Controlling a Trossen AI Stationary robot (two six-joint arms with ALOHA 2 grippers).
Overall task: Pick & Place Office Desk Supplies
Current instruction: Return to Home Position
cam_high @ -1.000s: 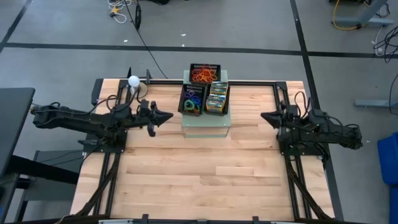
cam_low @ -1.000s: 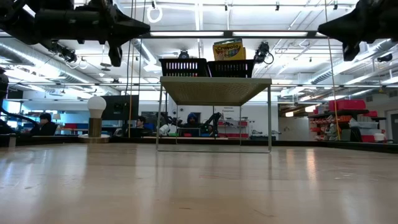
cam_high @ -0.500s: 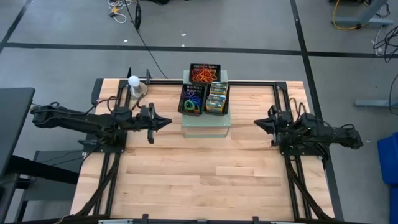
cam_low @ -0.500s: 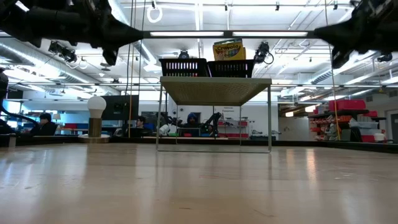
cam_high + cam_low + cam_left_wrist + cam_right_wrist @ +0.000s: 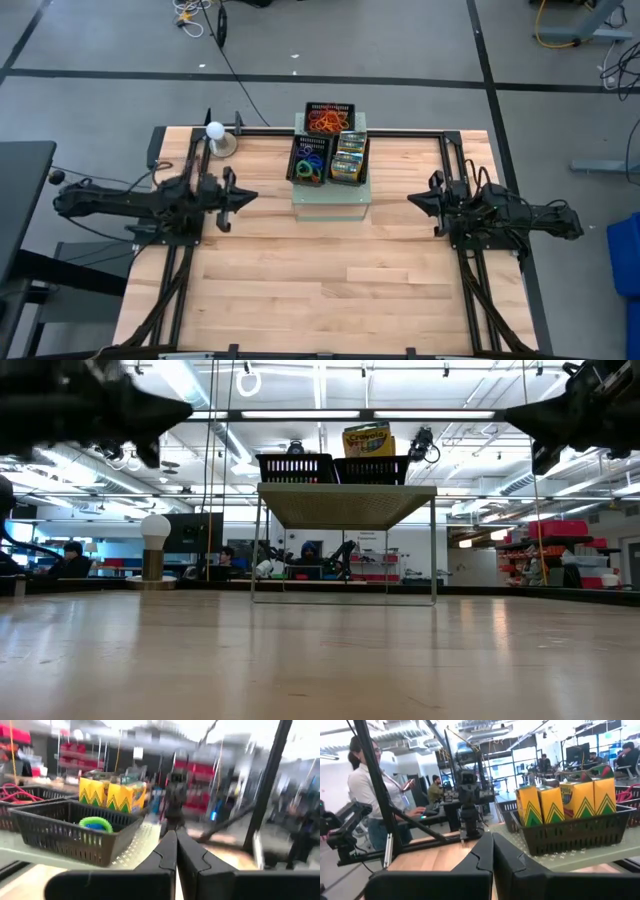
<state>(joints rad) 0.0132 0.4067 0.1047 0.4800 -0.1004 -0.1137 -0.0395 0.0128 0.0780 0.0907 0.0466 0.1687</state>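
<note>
The thin orange-brown rubber bands (image 5: 327, 121) were heaped in the rear black mesh tray (image 5: 331, 104), the one nearest the table's back edge. The small coloured loops (image 5: 310, 166), green, blue and purple among them, were gathered in the front-left black mesh tray (image 5: 293, 160). The yellow-green crayon boxes (image 5: 347, 158) were stood upright, side by side, in the front-right black mesh tray (image 5: 367, 155) just beside it. All three trays were carried on the large pale-green perforated stand (image 5: 331, 206), which was set at the middle of the back half of the pale wooden table (image 5: 320, 290).

No loose supply could be made out on the boards in the high or the low view. The sorting was therefore judged to be finished, with nothing left to be picked up. Only the parking of the arms was taken to remain.

The left gripper (image 5: 245, 196) was held above the table on the left of the stand, well apart from it. Its fingers were pressed together with nothing between them, as was shown in its wrist view. The right gripper (image 5: 420, 201) was held on the opposite side, likewise well apart from the stand, its fingers closed on nothing. No tray was touched by either. A white bulb-shaped object (image 5: 214, 130) was stood near the back edge, to the left of the stand.
</note>
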